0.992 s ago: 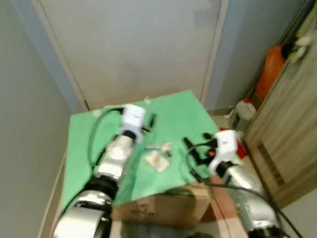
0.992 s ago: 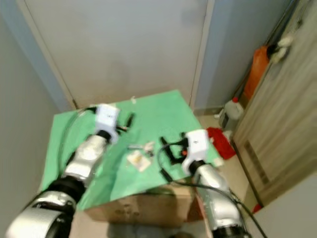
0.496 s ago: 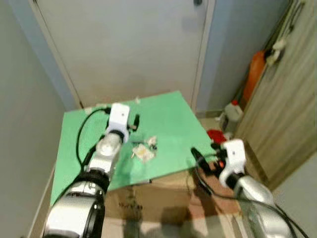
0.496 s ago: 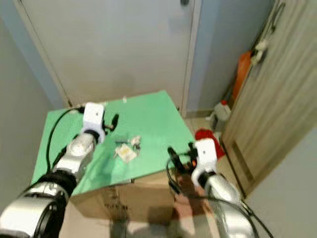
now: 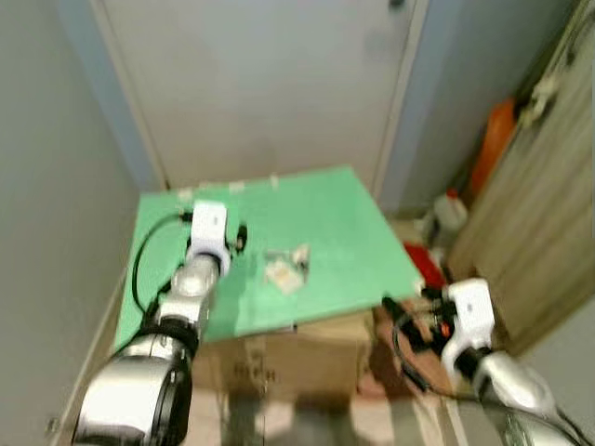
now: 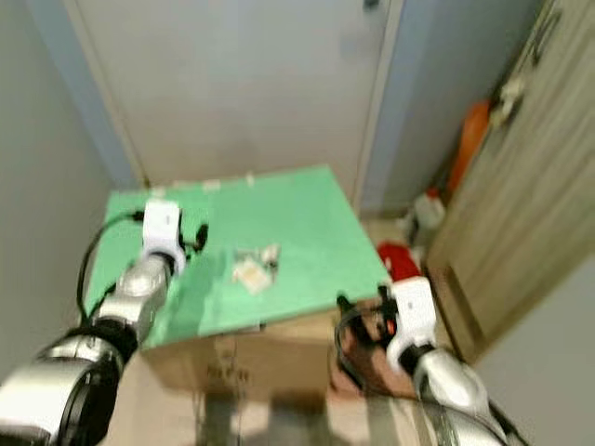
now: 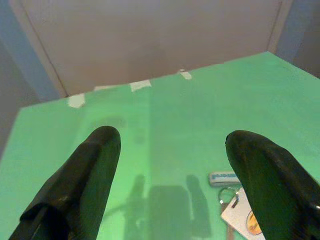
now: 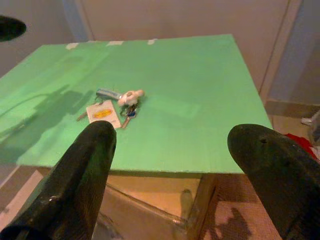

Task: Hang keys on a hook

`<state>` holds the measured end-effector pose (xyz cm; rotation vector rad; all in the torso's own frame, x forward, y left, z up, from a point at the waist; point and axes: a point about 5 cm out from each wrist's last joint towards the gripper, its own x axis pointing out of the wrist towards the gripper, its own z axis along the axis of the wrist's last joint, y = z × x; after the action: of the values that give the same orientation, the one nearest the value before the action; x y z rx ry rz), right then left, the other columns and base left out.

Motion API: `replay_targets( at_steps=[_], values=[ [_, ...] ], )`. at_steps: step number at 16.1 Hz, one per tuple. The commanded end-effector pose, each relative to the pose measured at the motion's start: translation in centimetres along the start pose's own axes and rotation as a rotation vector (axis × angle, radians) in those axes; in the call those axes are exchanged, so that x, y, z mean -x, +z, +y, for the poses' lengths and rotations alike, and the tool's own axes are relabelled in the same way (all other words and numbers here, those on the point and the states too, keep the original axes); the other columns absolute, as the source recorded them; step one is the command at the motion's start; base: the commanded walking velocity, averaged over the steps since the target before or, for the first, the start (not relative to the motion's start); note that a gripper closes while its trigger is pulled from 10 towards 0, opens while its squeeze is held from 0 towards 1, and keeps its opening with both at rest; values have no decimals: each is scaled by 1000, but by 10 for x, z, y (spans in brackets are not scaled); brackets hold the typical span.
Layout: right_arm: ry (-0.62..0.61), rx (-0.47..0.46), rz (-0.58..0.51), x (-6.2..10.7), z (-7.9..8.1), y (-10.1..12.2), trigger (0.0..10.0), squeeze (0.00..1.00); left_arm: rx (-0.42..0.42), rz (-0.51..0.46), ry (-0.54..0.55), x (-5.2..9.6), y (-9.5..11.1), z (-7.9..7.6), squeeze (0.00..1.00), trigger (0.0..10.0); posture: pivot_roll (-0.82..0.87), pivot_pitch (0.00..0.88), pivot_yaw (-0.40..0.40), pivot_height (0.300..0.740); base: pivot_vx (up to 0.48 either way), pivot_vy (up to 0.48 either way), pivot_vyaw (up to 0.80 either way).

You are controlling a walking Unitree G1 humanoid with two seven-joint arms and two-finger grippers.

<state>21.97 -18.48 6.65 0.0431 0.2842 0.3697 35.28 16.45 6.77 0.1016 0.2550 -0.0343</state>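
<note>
Comparing with the earlier pictures, the whole scene has shifted, so the head camera has moved; the keys (image 5: 285, 268) keep their place on the green bench (image 5: 353, 218). What does differ is the arms. The left tool (image 5: 240, 238) has drawn back toward the bench's left edge, and the right tool (image 5: 409, 321), which a second ago reached over the right part of the top, now hangs off the front right corner, above the floor.

Judgement: the robot appears to be backing off or re-squaring itself; the pick-up is not yet begun.

Left to right:
- Left tool: over the left part of the bench, fingers spread wide, holding nothing.
- Keys: near the middle of the bench, well apart from both tools. The right wrist view shows a loose bunch: a pale card tag with a yellow mark, a small blue-grey fob, a white fob and thin keys, lying flat.
- Right tool: fingers wide apart, empty.

No hook can be made out.
</note>
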Motion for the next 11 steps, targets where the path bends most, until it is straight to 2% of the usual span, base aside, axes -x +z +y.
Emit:
replay_targets(
  at_steps=[1, 4, 5, 7, 10, 11],
  values=[
    [11, 1, -34, -6, 4, 9, 10000, 0, -7, -16, 3, -2, 7, 0, 0, 10000, -215, 0, 47, 740, 412, 247, 0],
    [16, -6, -30, -10, 7, 8, 10000, 0, -69, -11, -44, -4, 10, -6, 0, 10000, -200, 0, 49, 740, 469, 0, 0],
    [20, -9, -30, -11, 8, 9, 10000, 0, -57, -3, -95, -5, 11, -12, 0, 10000, -199, 0, 50, 740, 480, 0, 0],
    [22, -11, -30, -11, 10, 8, 10000, 0, -70, 23, -112, -5, 9, -13, 0, 10000, -203, 0, 51, 740, 480, 0, 0],
    [23, -13, -22, -8, 11, 6, 10000, 0, -131, 33, -202, -5, 9, -28, 0, 10000, -211, 0, 54, 740, 474, 0, 0],
    [23, -13, -21, -8, 11, 6, 10000, 0, -110, 38, -208, -6, 9, -31, 0, 10000, -213, 0, 55, 740, 0, 0, 0]
  ],
)
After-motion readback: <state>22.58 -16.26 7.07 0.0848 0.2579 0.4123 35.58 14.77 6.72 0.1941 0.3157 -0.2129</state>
